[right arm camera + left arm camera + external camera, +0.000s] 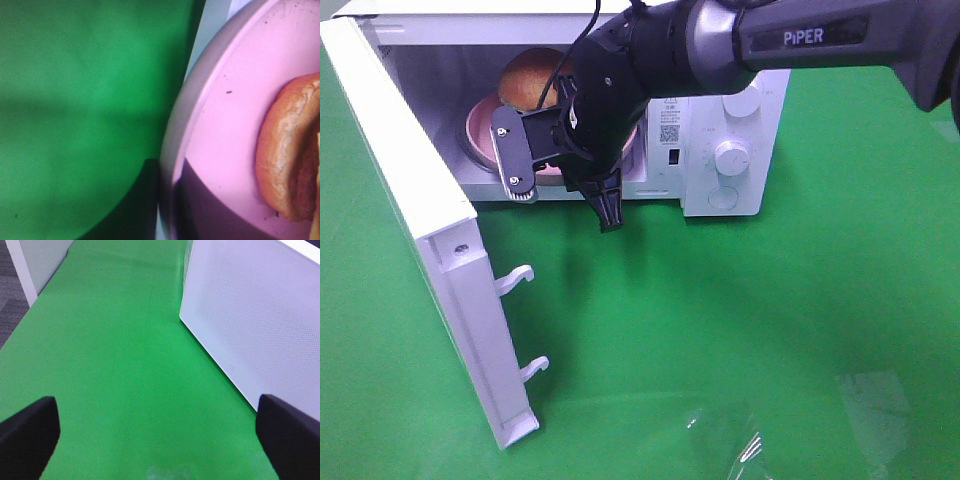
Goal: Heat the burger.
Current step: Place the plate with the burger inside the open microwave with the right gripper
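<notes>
The burger (525, 80) lies on a pink plate (478, 130) in the mouth of the open white microwave (720, 200). My right gripper (610, 220) reaches across from the right, points downward at the plate's near rim and is shut on that rim. In the right wrist view the plate (225, 100) fills the right half of the frame, the burger (285, 150) shows at its edge, and the right gripper (163, 215) straddles the rim. My left gripper (160, 440) hangs open over bare green cloth, holding nothing, its fingers (27, 435) wide apart.
The microwave door (420, 200) swings out to the left toward the table's front, with two latch hooks (515, 278) on its edge. In the left wrist view the door (260, 315) stands close by. The control knob (732, 157) is on the microwave's right. A clear film (750, 445) lies at the front.
</notes>
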Robot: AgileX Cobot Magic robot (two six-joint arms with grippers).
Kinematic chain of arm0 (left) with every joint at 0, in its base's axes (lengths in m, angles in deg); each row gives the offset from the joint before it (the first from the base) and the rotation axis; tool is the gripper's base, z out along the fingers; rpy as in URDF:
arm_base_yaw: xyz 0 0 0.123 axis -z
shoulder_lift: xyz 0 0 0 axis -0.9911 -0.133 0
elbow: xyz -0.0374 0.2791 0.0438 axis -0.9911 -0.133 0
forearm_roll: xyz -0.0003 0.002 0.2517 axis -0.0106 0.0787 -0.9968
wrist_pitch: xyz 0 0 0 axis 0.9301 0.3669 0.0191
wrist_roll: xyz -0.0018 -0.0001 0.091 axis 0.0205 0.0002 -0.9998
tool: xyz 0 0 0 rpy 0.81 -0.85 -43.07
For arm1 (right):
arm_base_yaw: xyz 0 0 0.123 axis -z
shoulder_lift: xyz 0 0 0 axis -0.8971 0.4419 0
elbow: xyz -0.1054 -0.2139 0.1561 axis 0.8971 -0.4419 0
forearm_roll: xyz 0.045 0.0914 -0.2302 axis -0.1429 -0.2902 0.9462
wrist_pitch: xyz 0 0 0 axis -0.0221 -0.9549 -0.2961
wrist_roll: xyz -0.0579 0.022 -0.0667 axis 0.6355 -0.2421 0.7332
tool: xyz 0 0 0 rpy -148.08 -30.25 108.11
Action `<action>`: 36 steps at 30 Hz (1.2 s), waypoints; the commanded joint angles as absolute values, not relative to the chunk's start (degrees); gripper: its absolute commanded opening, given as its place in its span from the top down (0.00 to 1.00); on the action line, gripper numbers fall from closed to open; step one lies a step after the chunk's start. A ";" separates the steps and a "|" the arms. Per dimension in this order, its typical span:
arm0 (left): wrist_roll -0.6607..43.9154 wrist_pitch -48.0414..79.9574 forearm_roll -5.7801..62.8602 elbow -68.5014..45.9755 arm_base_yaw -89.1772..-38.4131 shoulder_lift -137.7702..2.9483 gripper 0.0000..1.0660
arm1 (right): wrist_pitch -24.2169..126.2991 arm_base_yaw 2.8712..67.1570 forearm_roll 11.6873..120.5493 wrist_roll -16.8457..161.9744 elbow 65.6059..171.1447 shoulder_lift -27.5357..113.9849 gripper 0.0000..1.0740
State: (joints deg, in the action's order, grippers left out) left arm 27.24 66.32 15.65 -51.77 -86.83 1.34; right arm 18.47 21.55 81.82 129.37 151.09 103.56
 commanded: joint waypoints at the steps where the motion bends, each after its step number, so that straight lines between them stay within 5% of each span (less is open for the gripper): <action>1: 27.30 65.98 15.99 -51.94 -86.94 2.20 0.07 | 21.51 21.61 83.08 129.43 152.81 103.73 1.00; 23: 27.30 65.98 15.88 -51.94 -86.94 2.20 0.07 | 22.88 22.35 83.25 129.43 155.85 107.17 0.98; 36: 27.30 65.98 15.88 -51.94 -86.94 2.20 0.07 | 25.23 22.35 83.94 129.32 155.85 107.34 0.82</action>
